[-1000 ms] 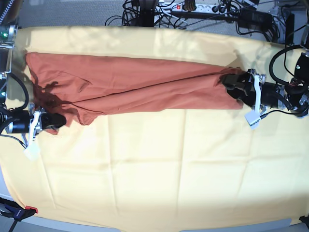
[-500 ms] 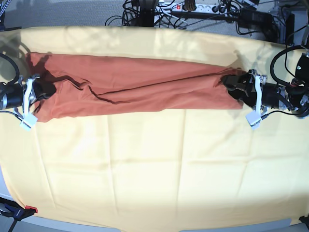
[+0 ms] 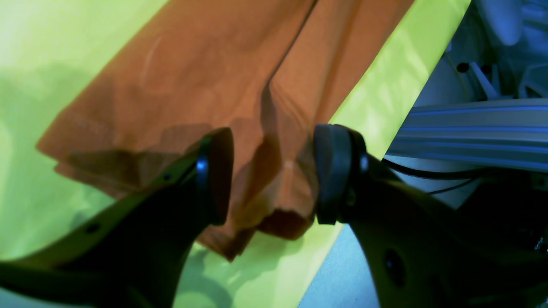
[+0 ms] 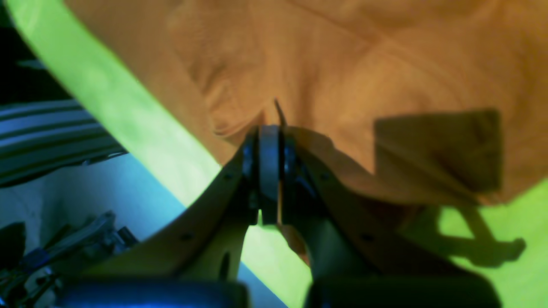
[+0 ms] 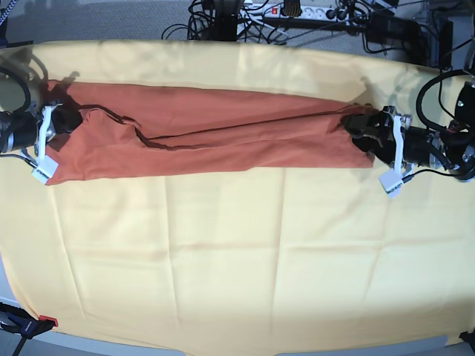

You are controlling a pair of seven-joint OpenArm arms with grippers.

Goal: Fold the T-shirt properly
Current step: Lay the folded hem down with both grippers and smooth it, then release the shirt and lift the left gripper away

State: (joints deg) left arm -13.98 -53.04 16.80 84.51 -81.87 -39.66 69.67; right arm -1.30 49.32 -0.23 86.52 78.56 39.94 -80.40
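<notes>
The T-shirt (image 5: 215, 133) is a plain rust-orange with no print, the cloth (image 5: 237, 259) under it a plain pale yellow that reads lime-green in the wrist views, and each pincer (image 3: 269, 175) has black pads (image 3: 218, 171).

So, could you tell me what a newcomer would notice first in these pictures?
The rust-orange T-shirt lies as a long folded band across the far part of the pale yellow cloth. At one end the right gripper is shut on its fabric; at the other the left gripper stands open around a bunched edge. Behind the table lies a tangle of cables.
</notes>
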